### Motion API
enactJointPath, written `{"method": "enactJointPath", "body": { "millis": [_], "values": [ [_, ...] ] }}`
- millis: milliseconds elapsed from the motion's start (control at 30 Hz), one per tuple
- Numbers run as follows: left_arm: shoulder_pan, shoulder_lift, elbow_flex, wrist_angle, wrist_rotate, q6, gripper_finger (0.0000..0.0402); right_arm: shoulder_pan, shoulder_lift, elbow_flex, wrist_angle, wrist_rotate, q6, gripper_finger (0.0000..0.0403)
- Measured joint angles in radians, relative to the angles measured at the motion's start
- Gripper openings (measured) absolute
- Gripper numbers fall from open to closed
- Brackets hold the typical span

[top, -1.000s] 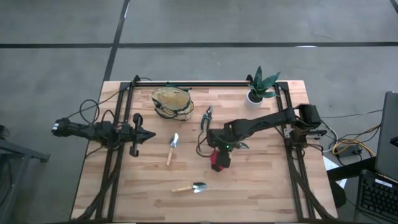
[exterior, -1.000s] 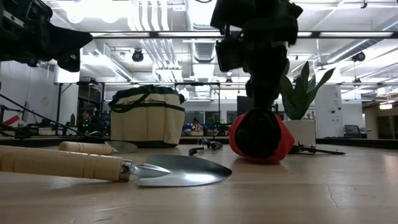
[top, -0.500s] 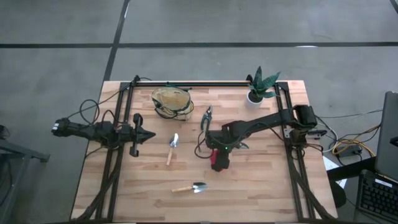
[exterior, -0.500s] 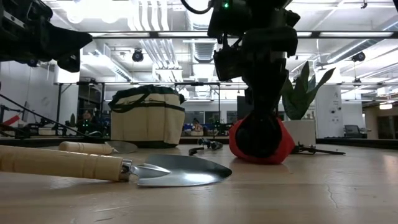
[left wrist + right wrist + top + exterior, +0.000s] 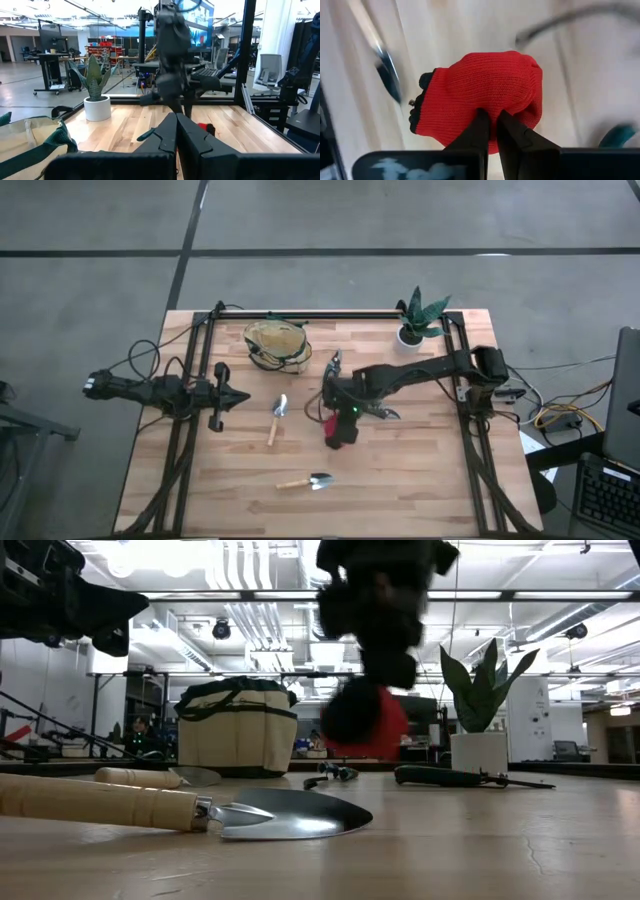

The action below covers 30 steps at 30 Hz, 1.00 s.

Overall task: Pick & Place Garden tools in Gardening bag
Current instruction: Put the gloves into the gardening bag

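The right hand [image 5: 340,430] is clamped on the red knitted glove [image 5: 480,97], its fingers [image 5: 481,131] pinching a fold of the fabric, and in the low view the bundle hangs clear of the bench [image 5: 420,480]. The left hand [image 5: 222,397] has its fingers pressed together on nothing and waits at the left side, well apart from the work. I judge the step in hand to be the carry to the gardening bag [image 5: 276,343], which stands open near the far edge, to the left of the load. To do it well I would hold the pinch firm, since the soft knit could slip, raise the load above the bag's rim and loop handles before crossing, and let go only when it is over the opening. The path runs past the pruning shears [image 5: 333,363] just beside the bag; a wooden-handled trowel [image 5: 277,418] lies nearer the left arm, a second trowel [image 5: 308,481] towards the near edge, and another dark-handled tool [image 5: 470,777] lies beneath the right arm. The potted plant [image 5: 418,320] stands in the far right corner, away from the route, and the near right part of the bench offers open room.
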Motion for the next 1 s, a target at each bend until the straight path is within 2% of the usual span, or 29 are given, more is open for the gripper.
{"method": "enactJointPath", "body": {
  "millis": [233,467,633,1000],
  "values": [
    [0.0,0.0,0.0,0.0,0.0,0.0,0.0007,-0.079,-0.001,0.187,0.004,0.112,-0.016,0.0014],
    [0.0,0.0,0.0,0.0,0.0,0.0,0.0007,-0.152,-0.002,0.324,0.089,0.349,-0.02,0.0013],
    [0.0,0.0,0.0,0.0,0.0,0.0,0.0007,-0.211,-0.003,0.336,0.247,0.366,-0.019,0.0013],
    [0.0,0.0,0.0,0.0,0.0,0.0,0.0007,-0.279,0.012,0.335,0.437,0.373,-0.065,0.0013]
  ]
}}
